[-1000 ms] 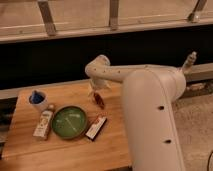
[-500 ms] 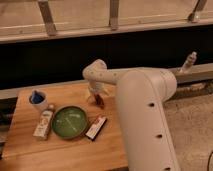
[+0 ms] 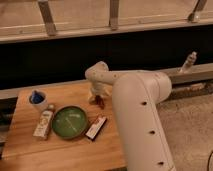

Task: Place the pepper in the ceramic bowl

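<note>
Arm (image 3: 131, 92) is bending down over wooden surface (image 3: 30, 150); tool (image 3: 96, 98) is sitting at pepper (image 3: 101, 104), grip unreadable; bowl (image 3: 69, 121) is lying nearby.

Behind-right of the ceramic bowl (image 3: 62, 123) (packet (image 3: 96, 127) at its right), the jaws hang over the pepper (image 3: 101, 103).

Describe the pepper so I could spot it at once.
On the wooden table, look behind and right of the green bowl, where the gripper hangs. The pepper is right at it: small, slim, dark red, unlike the flat red-and-white packet nearer the front.
</note>
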Robot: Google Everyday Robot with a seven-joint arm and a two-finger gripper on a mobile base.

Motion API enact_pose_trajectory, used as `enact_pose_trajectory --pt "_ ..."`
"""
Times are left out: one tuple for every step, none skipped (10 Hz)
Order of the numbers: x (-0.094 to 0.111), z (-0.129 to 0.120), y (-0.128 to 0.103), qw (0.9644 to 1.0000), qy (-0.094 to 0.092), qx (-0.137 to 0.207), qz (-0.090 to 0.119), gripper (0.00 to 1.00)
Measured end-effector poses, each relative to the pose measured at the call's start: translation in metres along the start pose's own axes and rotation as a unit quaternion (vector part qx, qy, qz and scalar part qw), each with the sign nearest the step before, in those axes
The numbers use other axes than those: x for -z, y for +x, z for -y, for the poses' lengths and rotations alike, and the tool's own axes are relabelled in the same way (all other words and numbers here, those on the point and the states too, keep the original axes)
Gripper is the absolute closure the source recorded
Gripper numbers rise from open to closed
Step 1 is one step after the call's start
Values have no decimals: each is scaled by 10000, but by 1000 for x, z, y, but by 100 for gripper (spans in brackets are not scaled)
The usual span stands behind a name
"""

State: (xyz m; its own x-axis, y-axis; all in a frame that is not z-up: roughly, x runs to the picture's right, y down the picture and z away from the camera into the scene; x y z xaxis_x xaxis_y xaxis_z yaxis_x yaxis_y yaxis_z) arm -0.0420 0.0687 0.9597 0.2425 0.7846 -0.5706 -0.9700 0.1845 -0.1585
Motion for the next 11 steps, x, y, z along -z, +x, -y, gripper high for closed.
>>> enact_pose_trajectory --pt "-3 1 0 10000 -30 -43 -9 33" --pt "-4 2 0 9999 -72 -88 20 42" --pt "-4 4 2 9997 -155 -183 37 56" --pt "-4 6 2 9996 -169 -210 30 63" --pt "-2 4 3 9996 -188 -206 45 76" --pt "-1 2 3 9996 -205 -192 67 85" --pt "4 4 1 9995 -216 -199 125 95" --pt "8 5 1 9993 -268 -209 154 99" --pt "22 7 -2 9989 -344 -169 267 100" --pt "36 7 -4 9984 -411 -120 373 100" --pt "50 9 -6 9978 -444 -79 480 100"
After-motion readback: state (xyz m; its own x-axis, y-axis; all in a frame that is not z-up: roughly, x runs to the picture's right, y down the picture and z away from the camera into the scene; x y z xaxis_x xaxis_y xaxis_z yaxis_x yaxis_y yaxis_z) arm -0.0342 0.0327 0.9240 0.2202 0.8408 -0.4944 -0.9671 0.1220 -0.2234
